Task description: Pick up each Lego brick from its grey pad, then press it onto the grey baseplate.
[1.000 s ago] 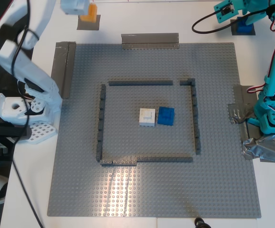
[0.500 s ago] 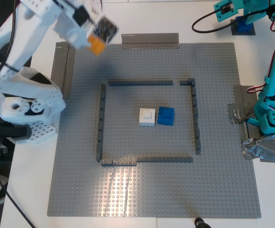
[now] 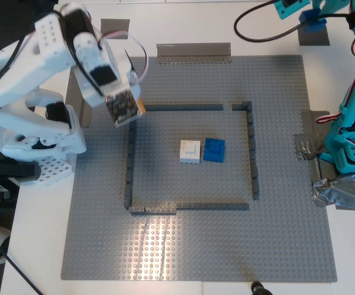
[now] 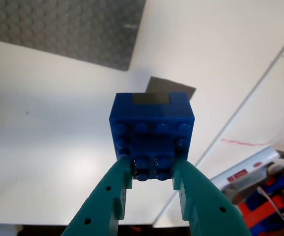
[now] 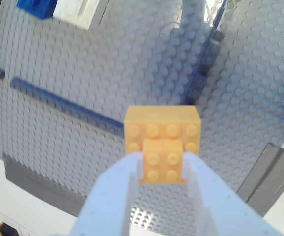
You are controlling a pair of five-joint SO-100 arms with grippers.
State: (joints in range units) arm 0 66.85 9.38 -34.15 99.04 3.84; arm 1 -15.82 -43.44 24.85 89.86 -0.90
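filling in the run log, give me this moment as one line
second pincer: shut on orange brick, over grey baseplate | first pincer: shut on blue brick, off the plate | placed: blue brick on plate, white brick

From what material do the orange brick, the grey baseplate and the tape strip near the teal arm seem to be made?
Orange brick: apparently hard moulded plastic, smooth with crisp round studs. Grey baseplate: likely the same plastic, slightly glossy, since light glares on its studs. Tape strip: probably duct tape, crumpled and silvery.

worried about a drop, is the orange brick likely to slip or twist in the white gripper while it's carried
Probably stiff and light: the orange brick looks like small hard plastic. My second gripper pinches only its narrow raised block, so it could pivot if bumped. Smooth sides might slip; the studs may help a little.
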